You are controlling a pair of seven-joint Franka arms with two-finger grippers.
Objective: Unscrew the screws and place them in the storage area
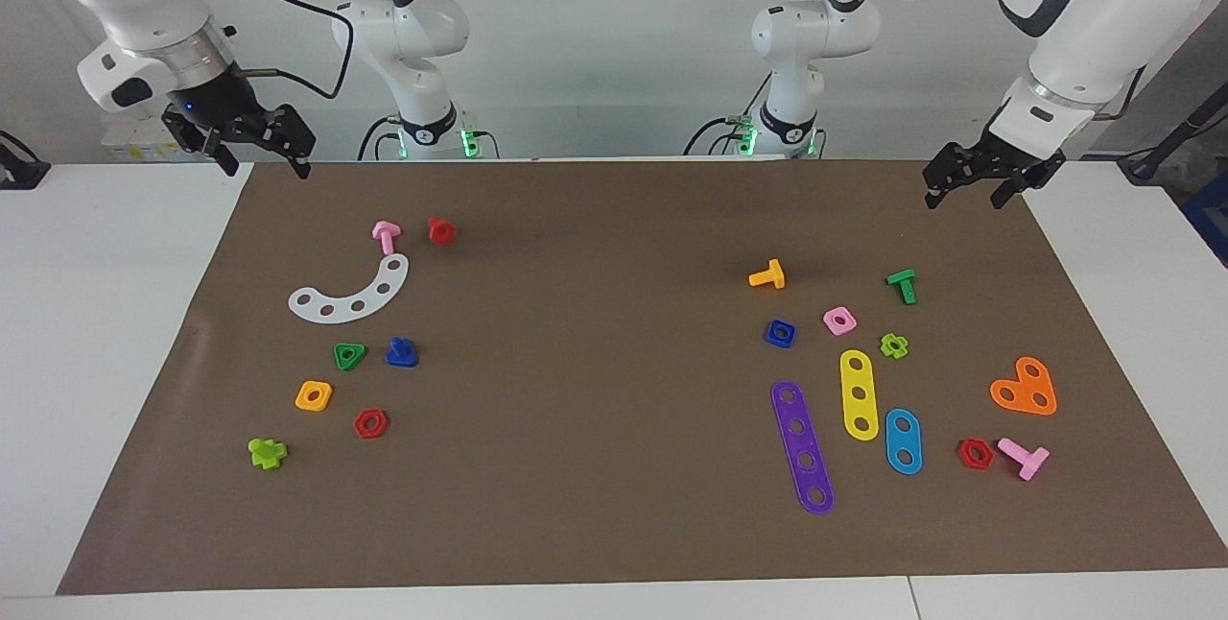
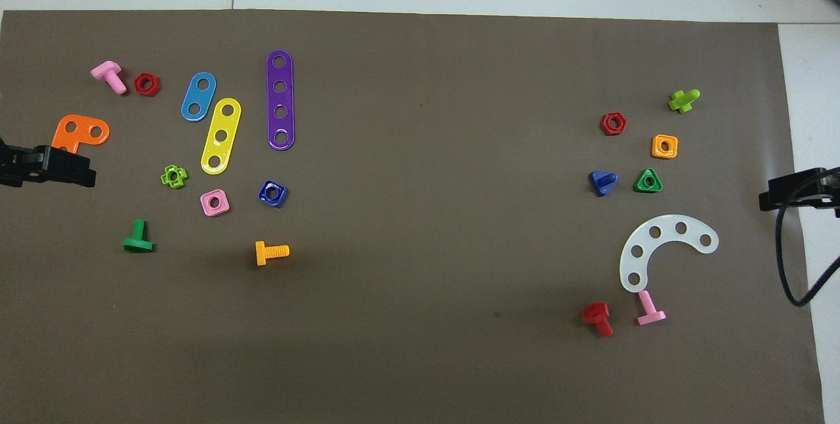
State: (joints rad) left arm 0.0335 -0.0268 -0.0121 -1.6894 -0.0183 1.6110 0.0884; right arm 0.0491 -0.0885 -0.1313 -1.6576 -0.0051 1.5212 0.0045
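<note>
The dark-blue bolt (image 1: pixel 402 352) rests on its flat triangular head, shaft up, on the brown mat toward the right arm's end, beside a green triangular nut (image 1: pixel 349 355). It also shows in the overhead view (image 2: pixel 602 182). My right gripper (image 1: pixel 264 162) is open and empty, raised over the mat's edge at the right arm's end, well apart from the bolt; it shows in the overhead view (image 2: pixel 774 199) too. My left gripper (image 1: pixel 967 199) is open and empty, raised over the mat's edge at the left arm's end, close to the orange plate (image 2: pixel 80 132).
Near the blue bolt lie a white curved strip (image 1: pixel 351 294), pink bolt (image 1: pixel 386 236), red bolt (image 1: pixel 441 231), orange nut (image 1: pixel 314 395), red nut (image 1: pixel 370 423) and lime bolt (image 1: pixel 267 453). Toward the left arm's end lie a blue square nut (image 1: pixel 780 333), flat strips, nuts and bolts.
</note>
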